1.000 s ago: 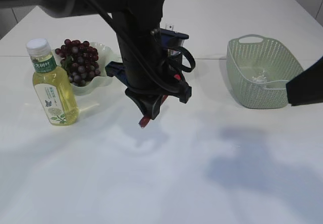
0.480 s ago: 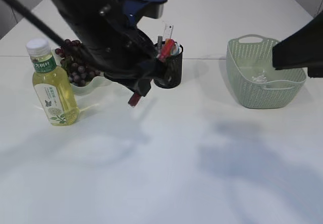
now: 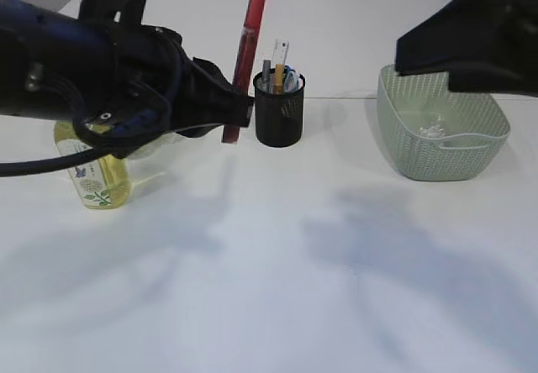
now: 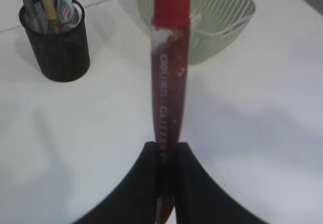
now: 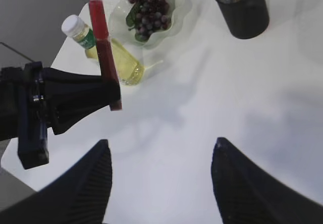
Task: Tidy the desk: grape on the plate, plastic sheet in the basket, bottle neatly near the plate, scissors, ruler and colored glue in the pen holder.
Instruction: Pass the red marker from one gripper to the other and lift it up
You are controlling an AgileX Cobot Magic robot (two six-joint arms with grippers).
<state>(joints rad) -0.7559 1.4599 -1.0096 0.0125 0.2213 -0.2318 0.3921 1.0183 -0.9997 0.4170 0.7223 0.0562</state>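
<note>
Glue tube [image 3: 244,62], red, colored glitter type: held upright above the table, just to the left of the pen holder [image 3: 278,121], clear of its rim and not yet inside. Left gripper [image 3: 238,111] is clamped on the tube's lower end, jaws nearly together around it; cap end points up.

Pen holder, black mesh: stands upright on the table, already holding several items. A ruler-like strip and handles resembling scissors show above the rim, but they are too small to name with certainty.

Grapes [image 5: 147,8]: resting on the clear scalloped plate [image 5: 180,13], left of the pen holder. That step reads as done.

Bottle [image 5: 108,47], yellow liquid, white cap: upright beside the plate, left of the pen holder. Judged as placed.

Basket [image 3: 441,121], pale green: well to the right of the pen holder; a crumpled clear piece, probably the plastic sheet [image 3: 433,128], lies inside.

Right gripper [image 5: 161,173]: jaws stand wide apart, holding nothing, raised above the table right of the pen holder.

Status, as judged: glue is the one item visibly left; it needs to shift right over the pen holder's mouth and descend.

Obstructions: items already standing in the pen holder crowd its opening and could block or deflect the tube; the tall tube may lean once released.
</note>
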